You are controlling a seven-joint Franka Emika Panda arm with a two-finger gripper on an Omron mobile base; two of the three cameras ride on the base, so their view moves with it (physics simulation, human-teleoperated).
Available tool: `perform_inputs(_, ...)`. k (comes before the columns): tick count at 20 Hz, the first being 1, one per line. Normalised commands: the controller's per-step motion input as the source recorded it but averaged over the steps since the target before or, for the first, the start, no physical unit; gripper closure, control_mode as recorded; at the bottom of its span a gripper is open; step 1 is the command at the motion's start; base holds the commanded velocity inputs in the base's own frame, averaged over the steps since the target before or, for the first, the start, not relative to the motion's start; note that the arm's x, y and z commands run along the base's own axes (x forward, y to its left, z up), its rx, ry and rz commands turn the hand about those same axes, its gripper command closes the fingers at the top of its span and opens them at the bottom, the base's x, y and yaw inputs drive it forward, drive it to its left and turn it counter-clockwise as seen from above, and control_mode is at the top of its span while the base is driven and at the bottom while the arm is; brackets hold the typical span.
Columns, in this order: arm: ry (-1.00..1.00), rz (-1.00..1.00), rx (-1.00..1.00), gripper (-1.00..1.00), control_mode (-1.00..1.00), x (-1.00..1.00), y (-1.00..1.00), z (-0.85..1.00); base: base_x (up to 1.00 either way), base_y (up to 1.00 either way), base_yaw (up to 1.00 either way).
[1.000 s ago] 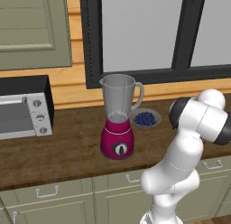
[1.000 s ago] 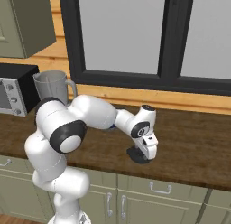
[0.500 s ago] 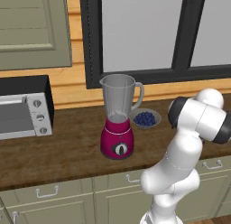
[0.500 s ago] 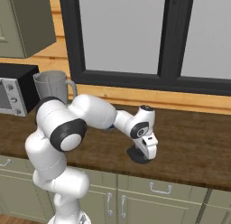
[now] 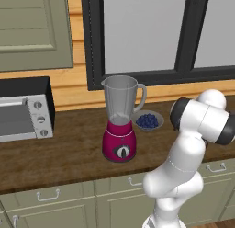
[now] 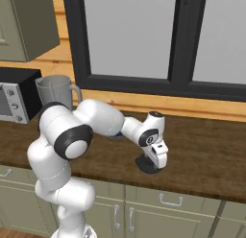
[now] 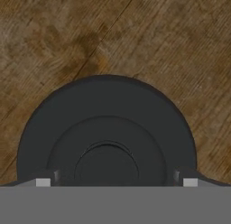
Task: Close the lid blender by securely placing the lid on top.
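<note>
A simulated kitchen: a long dark wood worktop (image 5: 69,149) runs under a black-framed window (image 5: 137,34), w/ grey-green cabinets (image 5: 50,199) below. At the left end sits a silver toaster oven (image 5: 23,114) against the timber wall.

The white arm (image 6: 103,119) reaches low to the right across the worktop, elbow high, hand turned down near the front edge. Centre of the left base view stands the blender (image 5: 120,119), magenta-red base w/ black dial, clear grey jar w/ side handle, rim uncovered. Just behind and right of it, a small bowl of blueberries (image 5: 147,121).

The lid (image 6: 146,164), a flat black disc, lies flat on the worktop well to the right of the blender, directly under the hand. In the hand view the lid (image 7: 106,135) shows raised concentric rings & a round centre knob.

The claw (image 6: 157,165) sits low over the lid, spread wide, not clamped; the hand view shows its fingertips (image 7: 43,182) at either side of the disc's near edge. Whether tips touch the lid can't be told.
</note>
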Motion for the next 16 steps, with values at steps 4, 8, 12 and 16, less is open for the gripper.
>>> perform_inputs(4, 0.00, 0.00, 0.00, -1.00, -1.00, 0.01, 0.00, -0.10, 0.00, 0.00, 0.00)
perform_inputs(8, -0.01, 0.00, 0.00, -1.00, -1.00, 0.02, 0.00, -0.23, 0.00, 0.00, 0.00)
perform_inputs(12, 0.00, 0.00, 0.00, -1.00, -1.00, 0.14, 0.00, -0.13, 0.00, 0.00, 0.00)
perform_inputs(16, 0.00, 0.00, 0.00, -1.00, -1.00, 0.27, -0.08, -0.04, 0.00, 0.00, 0.00)
